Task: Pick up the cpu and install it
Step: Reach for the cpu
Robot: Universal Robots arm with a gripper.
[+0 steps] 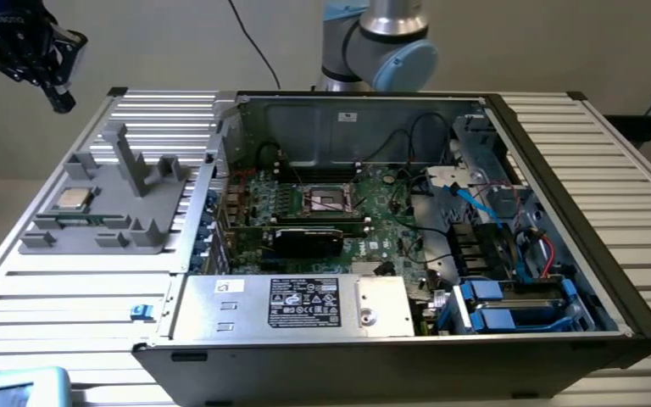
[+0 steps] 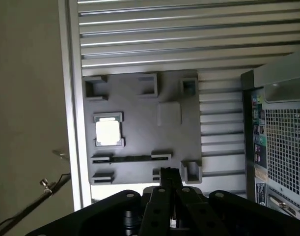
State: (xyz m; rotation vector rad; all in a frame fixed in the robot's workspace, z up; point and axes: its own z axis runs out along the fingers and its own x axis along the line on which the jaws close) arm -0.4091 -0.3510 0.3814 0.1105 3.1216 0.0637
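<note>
On my exterior feed, at the far left and high above the table (image 1: pixel 77 288), the fingers (image 1: pixel 61 97) are pressed together with nothing held between them. Below them, the cpu (image 1: pixel 74 197) lies flat in a pocket of the grey holder (image 1: pixel 116 227). To the right stands the open computer case (image 1: pixel 580 254), with the motherboard socket (image 1: pixel 328 199) inside it.

The small flat square cpu (image 1: pixel 72 198) has a dull silver-beige metal top with a thin darker rim. The moulded plastic holder tray (image 2: pixel 140 115) is plain matte grey. The ribbed aluminium table (image 1: pixel 609 170) is silver, striped by darker grooves. The circuit board (image 1: pixel 388 216) is green. The metal power-supply box (image 1: pixel 380 307) is silver with a black printed label (image 1: pixel 303 305). The slim metal gripper (image 2: pixel 167 172) is black.
</note>
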